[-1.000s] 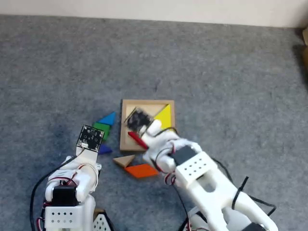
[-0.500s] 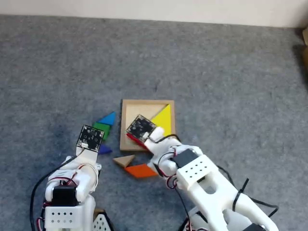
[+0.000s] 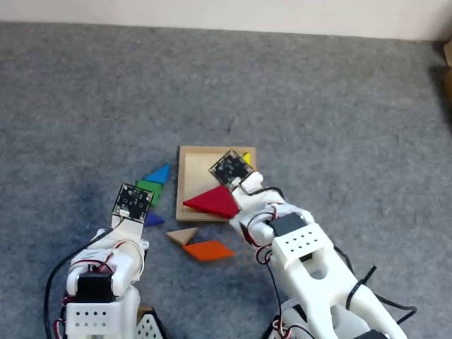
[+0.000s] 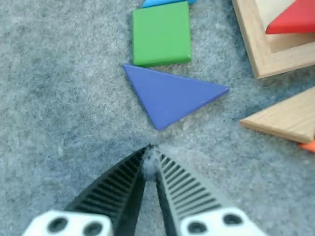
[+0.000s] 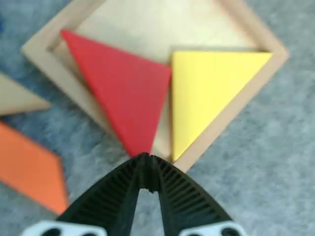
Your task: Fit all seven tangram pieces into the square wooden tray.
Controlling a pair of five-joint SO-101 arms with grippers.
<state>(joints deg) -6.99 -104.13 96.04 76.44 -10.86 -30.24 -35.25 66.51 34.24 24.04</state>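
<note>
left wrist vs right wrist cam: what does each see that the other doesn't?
Left wrist, not right wrist: the green square, a sliver of the light blue piece, the blue triangle and the shut left end effector just short of it.

Right wrist, not left wrist: the yellow triangle seated in a tray corner, and the shut right end effector.

Both: the wooden tray, the red triangle with one tip over the tray rim, the plain wood triangle and the orange piece, which is barely a speck in the left wrist view.
</note>
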